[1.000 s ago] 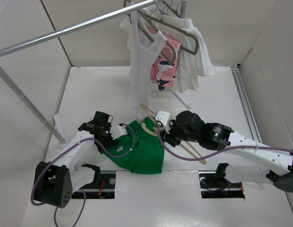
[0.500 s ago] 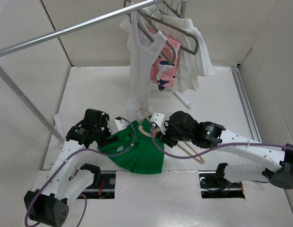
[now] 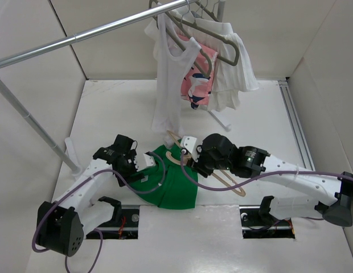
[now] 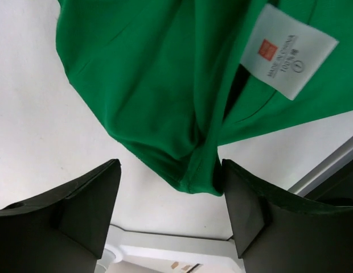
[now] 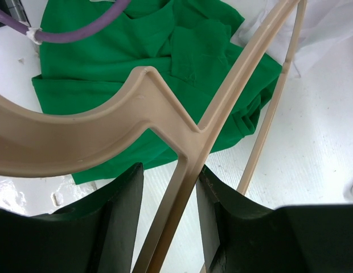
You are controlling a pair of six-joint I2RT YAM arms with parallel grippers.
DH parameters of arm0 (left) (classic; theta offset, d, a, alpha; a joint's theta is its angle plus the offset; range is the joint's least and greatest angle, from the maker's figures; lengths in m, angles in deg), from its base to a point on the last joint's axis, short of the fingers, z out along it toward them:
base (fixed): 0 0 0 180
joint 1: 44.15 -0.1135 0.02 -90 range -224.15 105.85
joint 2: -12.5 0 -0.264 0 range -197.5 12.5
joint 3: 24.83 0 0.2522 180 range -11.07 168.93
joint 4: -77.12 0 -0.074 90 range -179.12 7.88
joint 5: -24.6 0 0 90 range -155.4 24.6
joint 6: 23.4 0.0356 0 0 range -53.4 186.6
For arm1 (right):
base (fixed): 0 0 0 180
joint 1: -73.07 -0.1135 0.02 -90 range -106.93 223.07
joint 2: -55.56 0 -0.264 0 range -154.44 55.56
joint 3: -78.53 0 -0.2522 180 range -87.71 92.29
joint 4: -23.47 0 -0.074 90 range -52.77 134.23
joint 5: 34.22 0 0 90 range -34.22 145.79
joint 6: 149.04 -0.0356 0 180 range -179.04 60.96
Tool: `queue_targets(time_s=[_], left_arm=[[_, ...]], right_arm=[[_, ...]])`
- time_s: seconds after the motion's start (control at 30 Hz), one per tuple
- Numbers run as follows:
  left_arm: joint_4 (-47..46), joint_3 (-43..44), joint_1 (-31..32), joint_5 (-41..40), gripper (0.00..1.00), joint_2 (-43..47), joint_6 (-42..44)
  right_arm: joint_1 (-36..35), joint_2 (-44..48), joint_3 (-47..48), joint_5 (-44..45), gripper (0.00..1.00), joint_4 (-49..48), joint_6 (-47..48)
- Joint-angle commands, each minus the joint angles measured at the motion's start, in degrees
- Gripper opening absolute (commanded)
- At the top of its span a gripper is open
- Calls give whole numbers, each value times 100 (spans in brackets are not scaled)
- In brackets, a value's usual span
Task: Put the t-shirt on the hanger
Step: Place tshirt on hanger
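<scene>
White tank top hangs just beyond the hanger.

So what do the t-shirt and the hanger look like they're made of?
The t-shirt looks like soft knit fabric, likely cotton, in matte bright green: it folds and creases, with stitched hems and a sewn-in white label. The hanger is probably moulded plastic: smooth, pale beige, slightly shiny, with thick rounded arms.
</scene>
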Motion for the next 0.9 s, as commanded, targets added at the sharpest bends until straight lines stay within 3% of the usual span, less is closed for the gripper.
queue_targets(time_s=[0.0, 0.13, 0.27, 0.33, 0.57, 0.73, 0.87], left_arm=[[-73, 43, 20, -285, 67, -146, -22], [-311, -28, 20, -505, 48, -146, -189], [-232, 182, 20, -426, 22, -85, -242], [-171, 183, 20, -373, 0, -85, -242], [75, 735, 20, 248, 0, 20, -716], [23, 1824, 20, 654, 0, -93, -1463], [23, 2283, 20, 778, 0, -637, -1955]], right_arm=[[21, 71, 196, -19, 0, -368, 47], [21, 185, 196, -19, 0, -368, 47], [21, 124, 143, -19, 0, -368, 99], [21, 72, 196, -202, 0, -368, 161], [21, 343, 248, -1039, 0, -378, 706], [21, 397, 1063, -915, 0, 1247, 706], [21, 343, 1189, -1766, 0, 2004, 592]])
